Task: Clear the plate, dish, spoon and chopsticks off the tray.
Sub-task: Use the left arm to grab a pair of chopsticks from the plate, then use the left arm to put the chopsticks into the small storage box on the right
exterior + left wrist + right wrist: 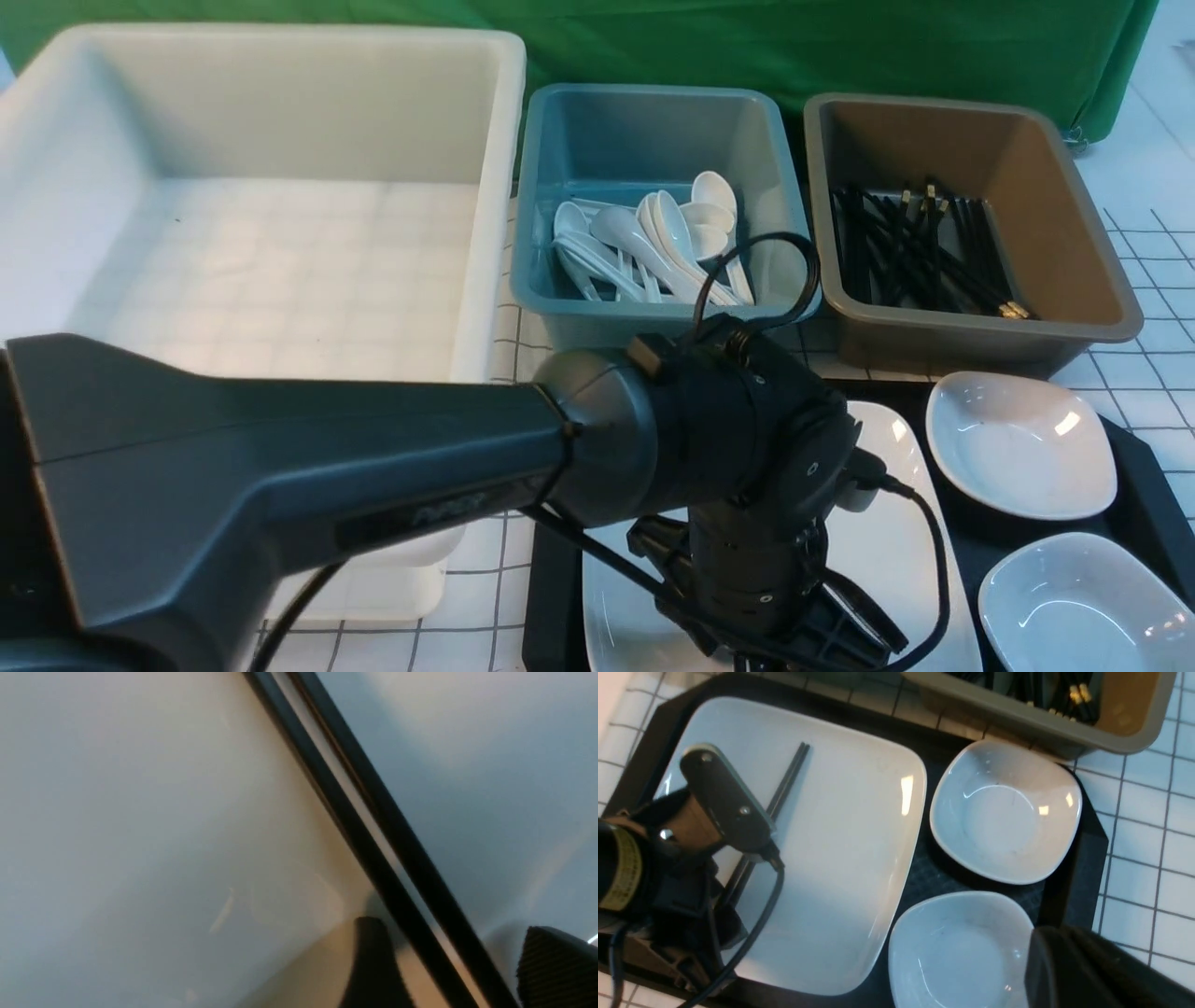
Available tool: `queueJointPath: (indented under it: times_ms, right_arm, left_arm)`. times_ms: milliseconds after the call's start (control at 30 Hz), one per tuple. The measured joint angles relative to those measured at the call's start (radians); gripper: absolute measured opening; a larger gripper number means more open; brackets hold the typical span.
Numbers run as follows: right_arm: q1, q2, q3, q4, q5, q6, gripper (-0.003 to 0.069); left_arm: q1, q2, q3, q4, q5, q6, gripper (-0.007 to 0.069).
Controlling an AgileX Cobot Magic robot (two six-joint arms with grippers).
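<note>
The black tray [1144, 485] holds the large white plate [896, 551] and two small deep dishes [1022, 443] [1083, 607]. The black chopsticks [787, 781] lie side by side on the plate [840, 835]. My left arm [747, 523] reaches down over them. The left gripper [451, 933] is open, with the chopsticks [373, 826] running between its spread fingers [556, 966]; neither finger touches them. My right gripper [1059, 952] is shut and empty, hovering over the near dish [957, 947] by the tray's rim [1069, 905]. No spoon shows on the tray.
A deep white tub [261, 187] stands at the back left. Beside it is a blue bin [560, 308] with several white spoons [653, 243], then a brown bin [1074, 233] with several black chopsticks [915, 252]. A green cloth hangs behind.
</note>
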Motion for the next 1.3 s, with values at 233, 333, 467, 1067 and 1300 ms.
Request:
queueJointPath:
  times_ms: [233, 333, 467, 1067, 1300]
  right_arm:
    - [0.000, -0.004, 0.000, 0.000, 0.011, 0.000, 0.0019]
    - [0.000, -0.004, 0.000, 0.000, 0.016, 0.000, 0.0019]
    - [0.000, -0.004, 0.000, 0.000, 0.021, 0.000, 0.0023]
    - [0.000, -0.102, 0.001, 0.032, -0.136, 0.031, 0.0017]
    - [0.000, -0.179, 0.073, 0.032, -0.344, 0.089, 0.0004]
  left_arm:
    - [0.000, 0.009, 0.000, 0.000, 0.020, 0.009, 0.0080]
    - [0.000, 0.008, -0.006, 0.000, 0.047, 0.016, 0.0081]
    - [0.000, 0.008, -0.071, -0.001, 0.128, 0.056, 0.0081]
    - [0.075, 0.046, -0.605, 0.050, -0.489, 0.110, 0.0081]
    - [0.137, 0.178, -0.609, 0.022, -0.705, 0.090, 0.0081]
